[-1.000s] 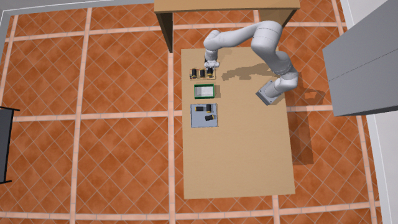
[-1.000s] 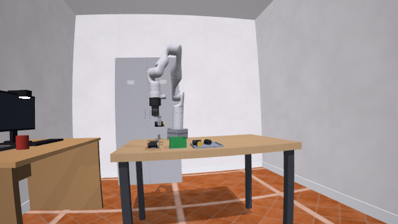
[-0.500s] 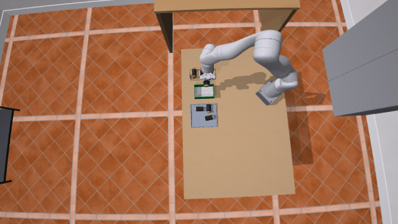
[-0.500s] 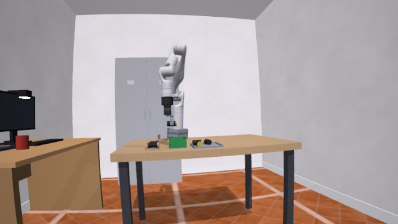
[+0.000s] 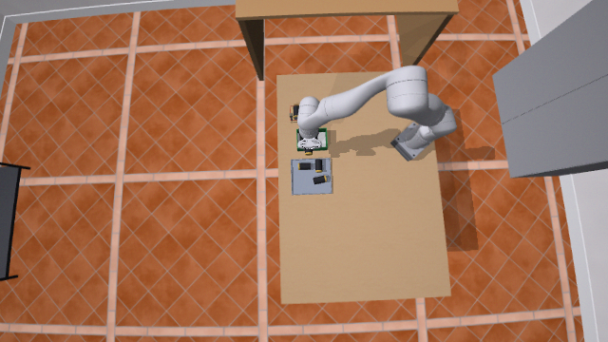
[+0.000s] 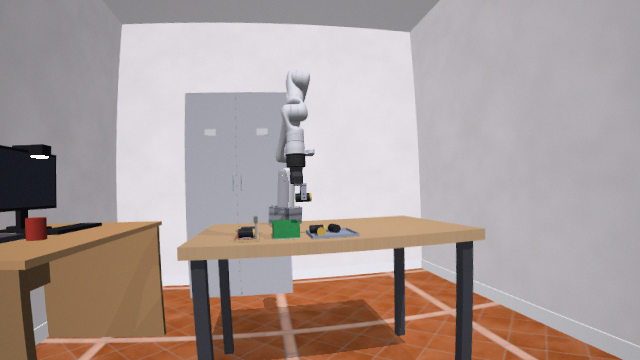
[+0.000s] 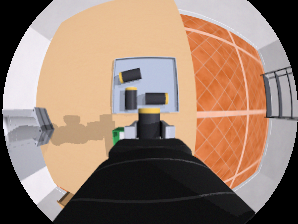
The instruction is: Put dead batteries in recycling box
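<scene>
My gripper (image 6: 301, 192) is shut on a black battery with a yellow end (image 6: 304, 197) and holds it lying flat, high above the green recycling box (image 6: 286, 229). From overhead the gripper (image 5: 309, 144) hangs over the box (image 5: 318, 138), near its tray-side edge. The wrist view shows the held battery (image 7: 149, 123) just ahead of the black gripper body. Three batteries lie on the grey tray (image 5: 312, 177): two side by side (image 5: 304, 166) (image 5: 318, 164) and one apart (image 5: 321, 180). The battery holder (image 5: 292, 112) sits on the far side of the box, with a battery in it (image 6: 246, 232). I cannot tell whether the bulb is lit.
The arm's base (image 5: 408, 144) stands at the table's right side. A wooden desk (image 6: 75, 240) with a red cup (image 6: 35, 228) and a monitor stands off to the left. A grey cabinet (image 6: 235, 150) is behind the table.
</scene>
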You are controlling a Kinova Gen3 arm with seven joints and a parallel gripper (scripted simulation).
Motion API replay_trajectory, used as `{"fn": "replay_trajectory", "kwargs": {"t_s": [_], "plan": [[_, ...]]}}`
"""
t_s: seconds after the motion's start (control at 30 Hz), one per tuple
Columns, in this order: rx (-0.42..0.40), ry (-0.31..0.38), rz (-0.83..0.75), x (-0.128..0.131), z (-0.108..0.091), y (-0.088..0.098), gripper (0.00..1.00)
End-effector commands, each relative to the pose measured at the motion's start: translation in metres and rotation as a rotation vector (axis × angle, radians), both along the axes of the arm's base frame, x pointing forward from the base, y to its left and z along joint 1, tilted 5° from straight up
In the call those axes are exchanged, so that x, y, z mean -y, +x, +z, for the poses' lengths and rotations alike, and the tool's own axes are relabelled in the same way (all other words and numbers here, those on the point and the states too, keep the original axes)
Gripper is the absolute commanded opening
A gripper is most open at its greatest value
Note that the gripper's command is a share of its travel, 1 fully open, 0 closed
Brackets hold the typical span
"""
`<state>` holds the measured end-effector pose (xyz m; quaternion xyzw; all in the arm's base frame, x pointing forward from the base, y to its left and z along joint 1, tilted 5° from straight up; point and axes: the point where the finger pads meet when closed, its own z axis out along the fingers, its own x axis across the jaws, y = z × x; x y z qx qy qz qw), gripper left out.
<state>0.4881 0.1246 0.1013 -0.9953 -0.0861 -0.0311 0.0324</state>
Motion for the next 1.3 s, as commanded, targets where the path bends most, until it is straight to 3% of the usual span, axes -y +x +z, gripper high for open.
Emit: {"fn": "replay_trajectory", "kwargs": {"t_s": [0.0, 0.43, 0.87, 1.27], "plan": [[0.002, -0.002, 0.021, -0.023, 0.001, 0.002, 0.57], [0.002, -0.002, 0.021, -0.116, 0.008, 0.014, 0.57], [0.002, -0.002, 0.021, -0.157, 0.011, 0.02, 0.57], [0.002, -0.002, 0.021, -0.165, 0.012, 0.021, 0.57]]}}
